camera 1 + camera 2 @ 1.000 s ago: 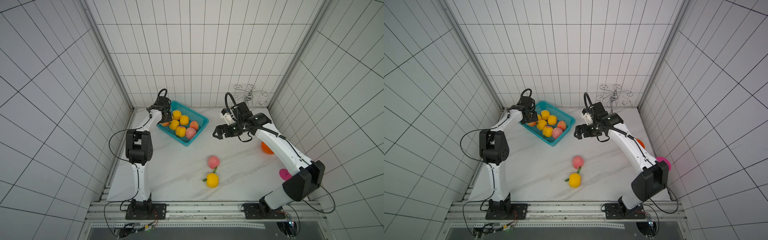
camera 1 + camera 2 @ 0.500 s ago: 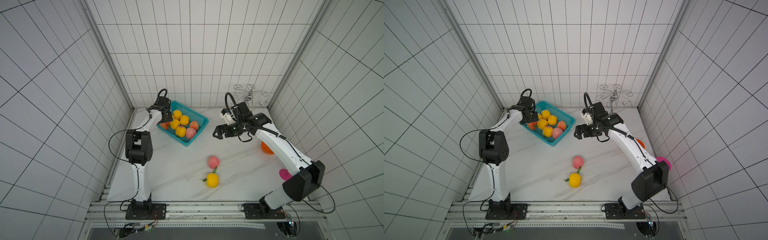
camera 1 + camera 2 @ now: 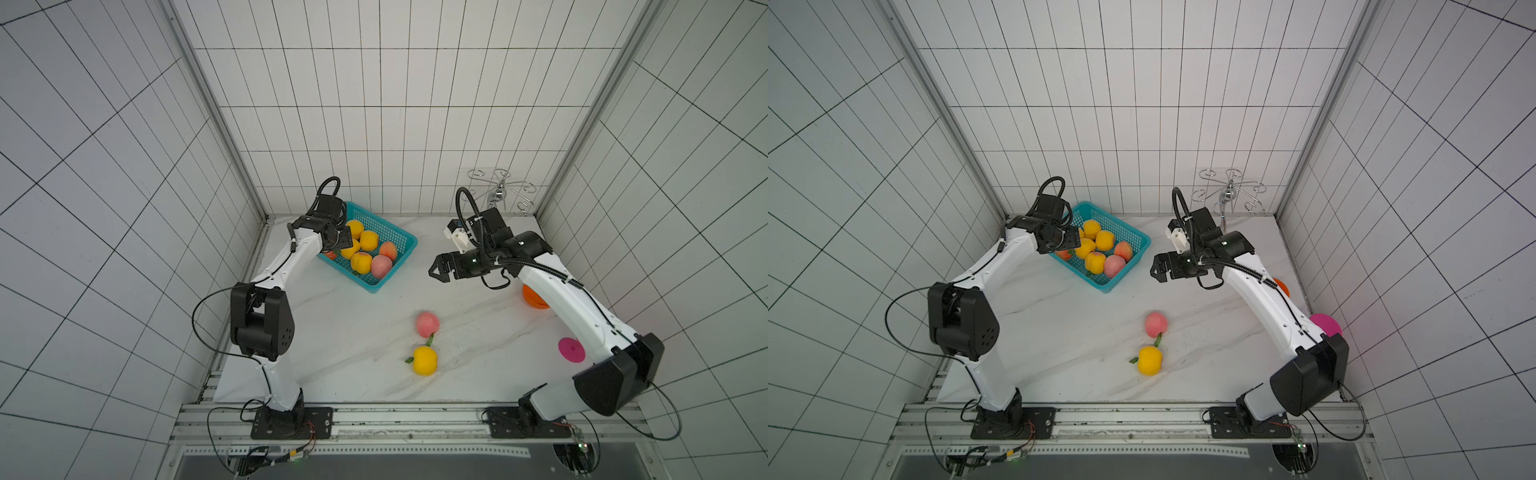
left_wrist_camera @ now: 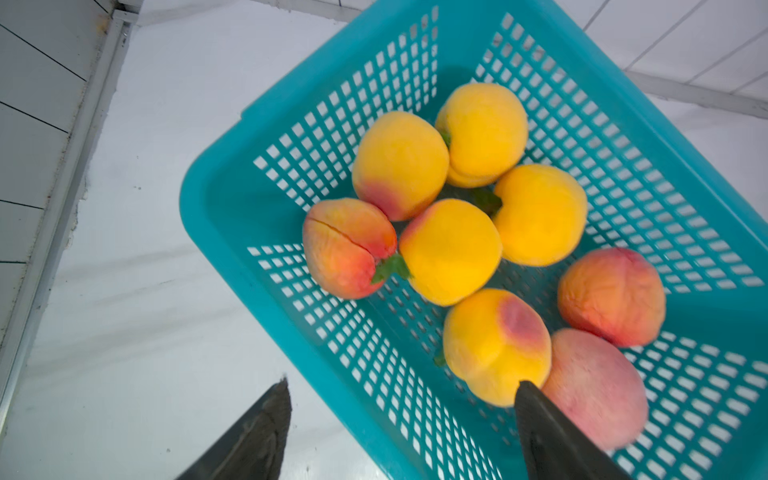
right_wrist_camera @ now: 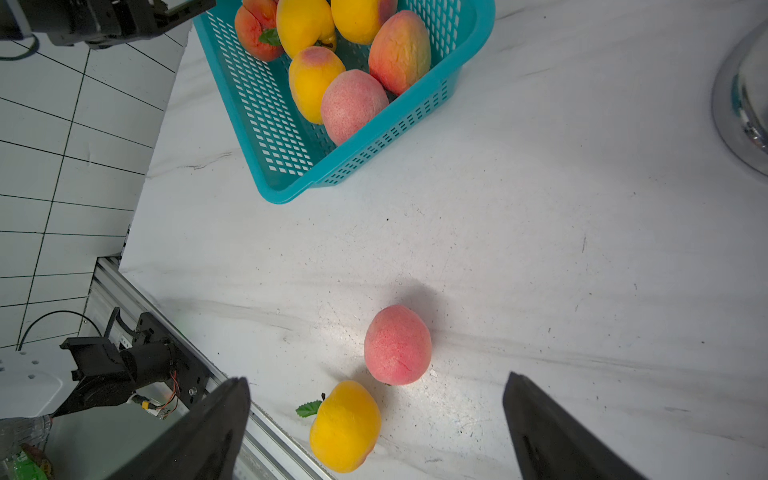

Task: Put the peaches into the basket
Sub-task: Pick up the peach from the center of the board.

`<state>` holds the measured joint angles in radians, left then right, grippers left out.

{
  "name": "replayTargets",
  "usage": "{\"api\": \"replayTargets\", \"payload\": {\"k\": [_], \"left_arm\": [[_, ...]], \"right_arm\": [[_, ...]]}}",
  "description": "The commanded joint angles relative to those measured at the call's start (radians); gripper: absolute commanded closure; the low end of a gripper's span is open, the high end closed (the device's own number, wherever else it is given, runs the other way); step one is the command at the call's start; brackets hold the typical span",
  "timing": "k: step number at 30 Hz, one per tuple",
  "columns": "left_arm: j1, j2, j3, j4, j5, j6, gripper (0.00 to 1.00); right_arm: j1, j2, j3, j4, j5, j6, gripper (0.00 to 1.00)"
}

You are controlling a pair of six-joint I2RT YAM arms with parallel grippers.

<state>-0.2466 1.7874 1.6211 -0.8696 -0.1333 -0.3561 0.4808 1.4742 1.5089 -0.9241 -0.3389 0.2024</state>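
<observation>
Both top views: right gripper is held spread toward two peaches five o'clock from the teal basket; left gripper is spread, empty.

We identify the left arm and right arm by their white tubular links and black joint housings. A black corrugated cable loops from each wrist. The left pincer and right pincer carry black tapered fingers. Black base plates sit on a silver rail.

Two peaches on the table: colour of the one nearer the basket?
That peach is pink; clearest in the right wrist view.
</observation>
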Motion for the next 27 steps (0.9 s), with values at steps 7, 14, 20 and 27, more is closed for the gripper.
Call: {"api": "replayTargets", "payload": {"k": [7, 14, 20, 27], "left_arm": [[-0.130, -0.247, -0.186, -0.094, 0.134, -0.097, 0.14], [-0.242, -0.461, -0.377, -0.126, 0.173, -0.202, 0.14], [-0.307, -0.599, -0.510, -0.132, 0.198, -0.309, 0.14], [-0.329, -0.691, -0.618, -0.119, 0.250, -0.389, 0.13]], "right_arm": [[0.097, -0.117, -0.180, 0.007, 0.029, 0.064, 0.01], [0.143, -0.204, -0.313, 0.046, 0.025, 0.111, 0.01], [0.204, -0.251, -0.406, 0.059, 0.028, 0.139, 0.01], [0.280, -0.267, -0.506, 0.087, 0.036, 0.155, 0.01]]}}
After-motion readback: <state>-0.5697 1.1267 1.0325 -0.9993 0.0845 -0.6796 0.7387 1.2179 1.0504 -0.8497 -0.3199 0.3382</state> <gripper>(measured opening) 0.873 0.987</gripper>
